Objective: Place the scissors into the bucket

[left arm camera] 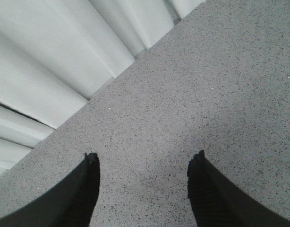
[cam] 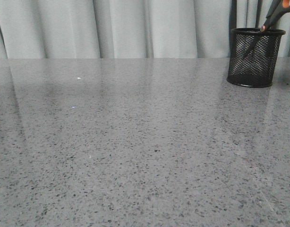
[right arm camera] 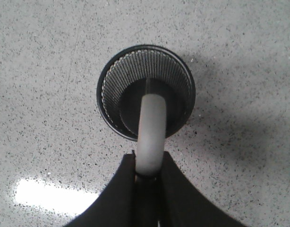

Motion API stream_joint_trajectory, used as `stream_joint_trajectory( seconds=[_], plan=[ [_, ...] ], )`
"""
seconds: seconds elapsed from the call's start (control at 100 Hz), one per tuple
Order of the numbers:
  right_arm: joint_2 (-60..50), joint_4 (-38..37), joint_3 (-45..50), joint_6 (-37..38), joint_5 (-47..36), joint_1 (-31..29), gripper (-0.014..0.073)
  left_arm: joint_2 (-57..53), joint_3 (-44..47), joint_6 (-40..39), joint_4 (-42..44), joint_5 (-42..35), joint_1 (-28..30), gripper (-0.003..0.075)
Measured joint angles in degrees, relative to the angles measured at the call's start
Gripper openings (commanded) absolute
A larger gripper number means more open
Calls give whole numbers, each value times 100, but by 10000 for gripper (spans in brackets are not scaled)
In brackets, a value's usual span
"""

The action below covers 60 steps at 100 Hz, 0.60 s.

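Right, one bucket (cam: 256,57) stands at the far right of the grey table (cam: 135,151), near the curtain (cam: 135,28). One pair of scissors (right arm camera: 151,135) hangs over it, blades down inside the mesh, handle pinched tight in my right gripper (right arm camera: 147,165). My left gripper (left arm camera: 144,163) hovers over bare tabletop, jaws wide apart, holding nothing.

- Even, soft light; the bench (cam: 135,156) shows a faint sheen.
- A bright glare patch sits on the bench in the right wrist view.
- The scissors handle (right arm camera: 152,132) is blurred there, too close to the lens.
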Motion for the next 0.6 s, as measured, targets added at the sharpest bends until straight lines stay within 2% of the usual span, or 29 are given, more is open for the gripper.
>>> stream_joint_trajectory(
  seconds=[0.13,0.2,0.6],
  plan=[
    [160,0,-276,3,144,0,246,0,0,0,0,0,0,388],
    [189,0,-362,3,158,0,305,0,0,0,0,0,0,388],
    [9,-72,-1131,3,150,0,302,0,0,0,0,0,0,388]
  ],
)
